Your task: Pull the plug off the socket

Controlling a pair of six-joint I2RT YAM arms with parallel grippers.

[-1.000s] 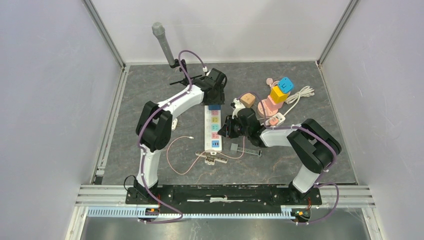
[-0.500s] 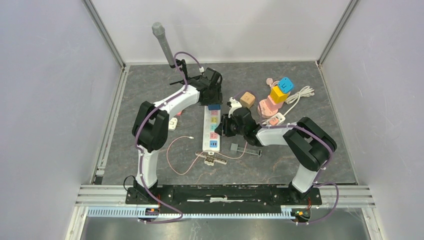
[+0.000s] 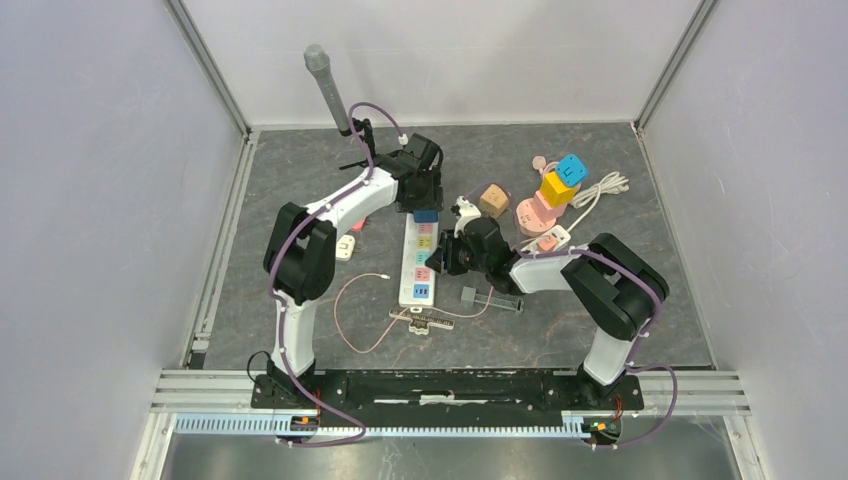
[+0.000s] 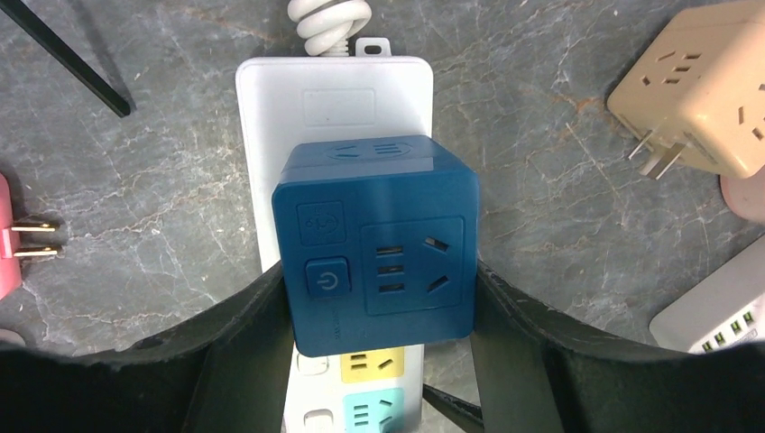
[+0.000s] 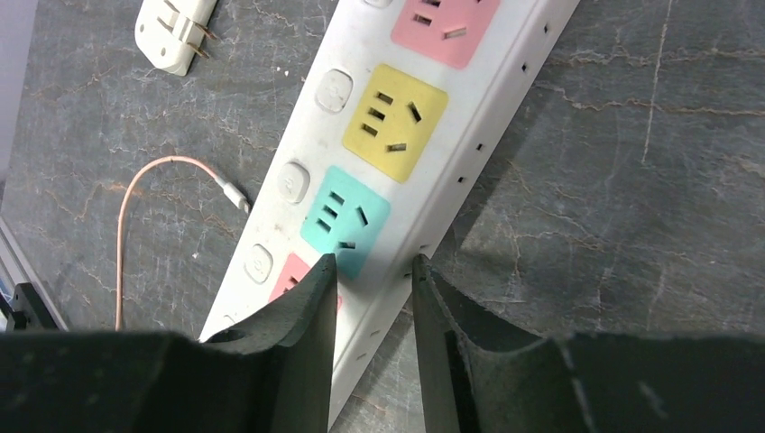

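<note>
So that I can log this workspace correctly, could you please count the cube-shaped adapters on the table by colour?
Dark blue cube: 1
Beige cube: 1
Yellow cube: 1
Light blue cube: 1
Pink cube: 1
Total: 5

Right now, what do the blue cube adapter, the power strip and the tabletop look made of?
The blue cube adapter: moulded plastic, satin finish; rounded edges, soft sheen.
The power strip: white plastic, smooth; moulded mounting tab, coloured socket inserts.
The tabletop: grey marbled surface, pale veins, matte; real stone or printed laminate, cannot tell.
</note>
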